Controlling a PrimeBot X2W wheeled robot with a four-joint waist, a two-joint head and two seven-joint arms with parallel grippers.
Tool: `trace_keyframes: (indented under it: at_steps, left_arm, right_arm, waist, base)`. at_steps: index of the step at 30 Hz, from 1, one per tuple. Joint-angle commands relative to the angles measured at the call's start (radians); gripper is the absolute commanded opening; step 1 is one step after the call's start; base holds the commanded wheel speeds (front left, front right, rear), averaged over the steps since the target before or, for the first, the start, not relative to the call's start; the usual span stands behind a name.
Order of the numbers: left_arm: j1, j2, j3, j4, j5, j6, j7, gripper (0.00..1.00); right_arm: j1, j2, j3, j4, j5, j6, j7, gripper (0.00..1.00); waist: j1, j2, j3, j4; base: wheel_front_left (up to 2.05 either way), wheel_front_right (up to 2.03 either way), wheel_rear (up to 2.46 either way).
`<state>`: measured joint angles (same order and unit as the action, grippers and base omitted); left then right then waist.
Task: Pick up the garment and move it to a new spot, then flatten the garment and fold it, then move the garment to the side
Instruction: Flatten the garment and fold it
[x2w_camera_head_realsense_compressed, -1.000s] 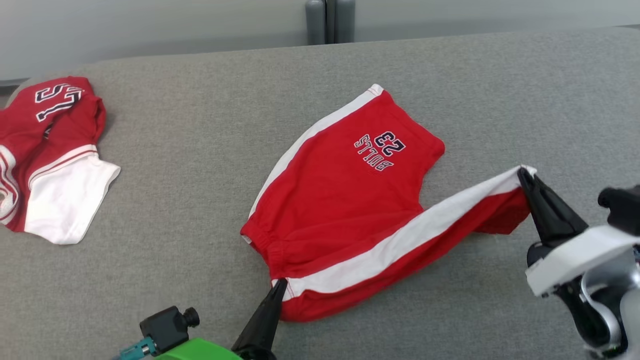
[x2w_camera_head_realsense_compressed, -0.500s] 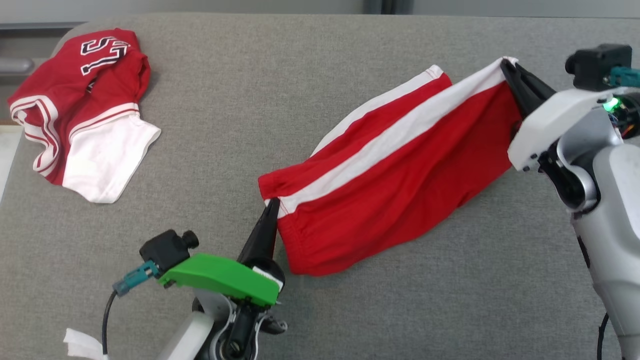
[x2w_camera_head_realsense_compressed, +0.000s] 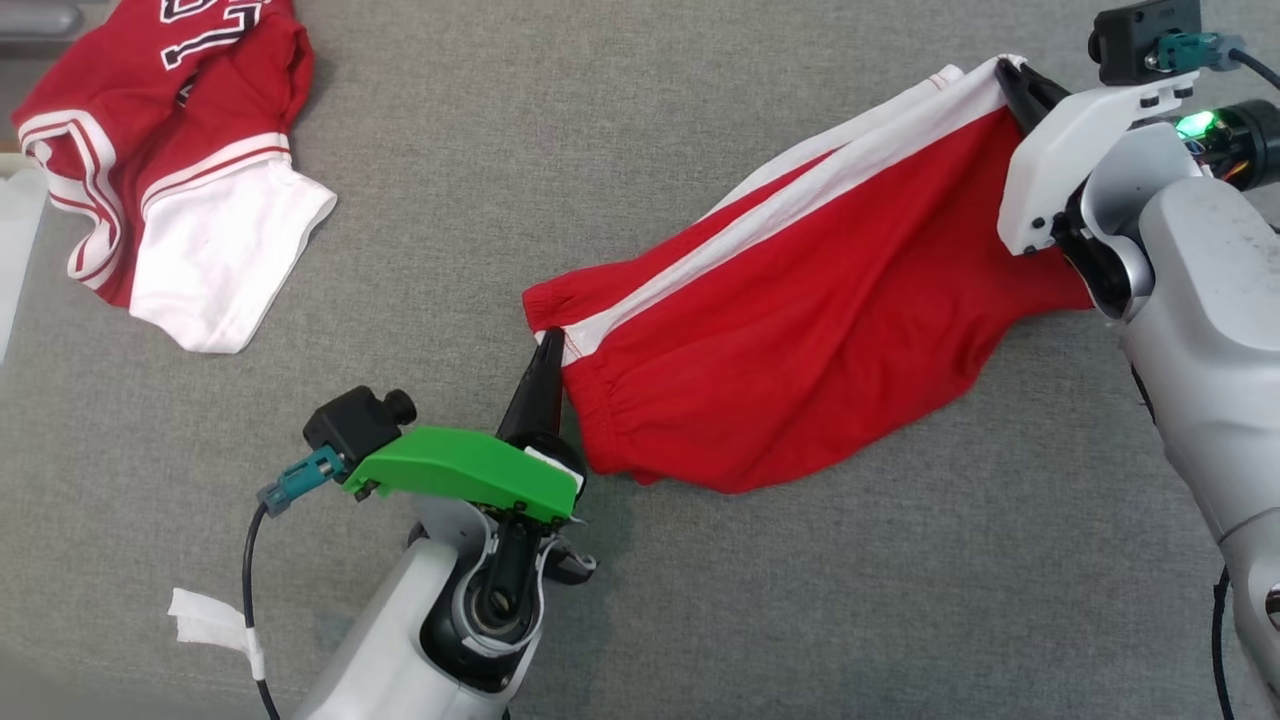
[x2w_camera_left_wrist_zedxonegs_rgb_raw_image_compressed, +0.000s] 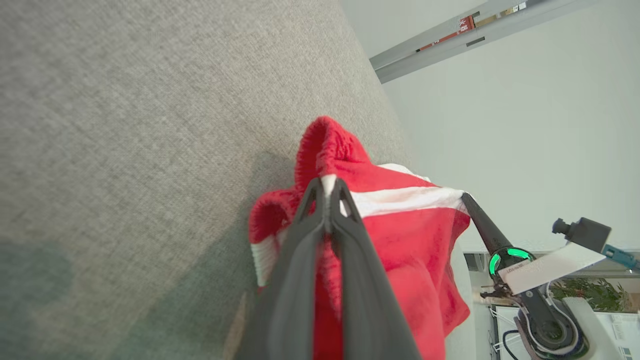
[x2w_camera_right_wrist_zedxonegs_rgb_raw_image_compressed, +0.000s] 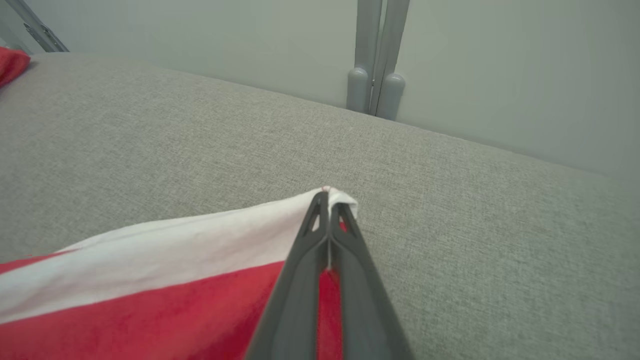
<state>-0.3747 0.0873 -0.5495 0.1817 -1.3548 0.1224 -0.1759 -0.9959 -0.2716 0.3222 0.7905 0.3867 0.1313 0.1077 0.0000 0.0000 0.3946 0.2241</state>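
Holds shorts (x2w_camera_head_realsense_compressed: 800, 330) stretched between left tool (x2w_camera_head_realsense_compressed: 549, 342) and right tool (x2w_camera_head_realsense_compressed: 1006, 74), both clamped on white-striped corners.

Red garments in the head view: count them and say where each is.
2. Red shorts with white side stripes, held stretched between left pincer and right pincer; red-and-white fabric jersey, crumpled at the head view's upper left.

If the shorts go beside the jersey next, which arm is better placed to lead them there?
Probably left: the left fingers pinch the shorts at the waistband end nearest the jersey, while the right fingers hold the far end.
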Motion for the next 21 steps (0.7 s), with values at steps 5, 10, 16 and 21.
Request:
trace_keyframes:
  at_steps: [5,10,16,21]
  left_arm:
    - [-0.041,0.004,-0.011,0.024,0.034,-0.003,-0.012,0.0]
    - [-0.054,0.041,-0.043,0.004,0.109,0.01,-0.025,1.0]
    - [-0.024,0.132,-0.092,-0.058,0.213,0.047,-0.02,1.0]
    - [0.017,0.222,-0.099,-0.143,0.279,0.089,-0.028,1.0]
  right_arm:
    - [-0.071,0.0,0.089,0.093,0.011,-0.001,-0.034,0.0]
    - [-0.107,-0.003,0.15,0.16,0.04,-0.001,-0.069,1.0]
    - [-0.116,-0.02,0.227,0.196,0.095,-0.001,-0.098,1.0]
    - [-0.105,-0.047,0.307,0.187,0.144,-0.001,-0.094,1.0]
  waist:
    - [0.0,0.0,0.021,0.02]
    - [0.0,0.0,0.015,0.025]
    - [0.0,0.0,-0.011,0.024]
    - [0.0,0.0,-0.034,0.019]
  base:
    - [0.0,0.0,0.0]
    - [0.0,0.0,0.0]
    - [0.0,0.0,0.0]
    - [0.0,0.0,0.0]
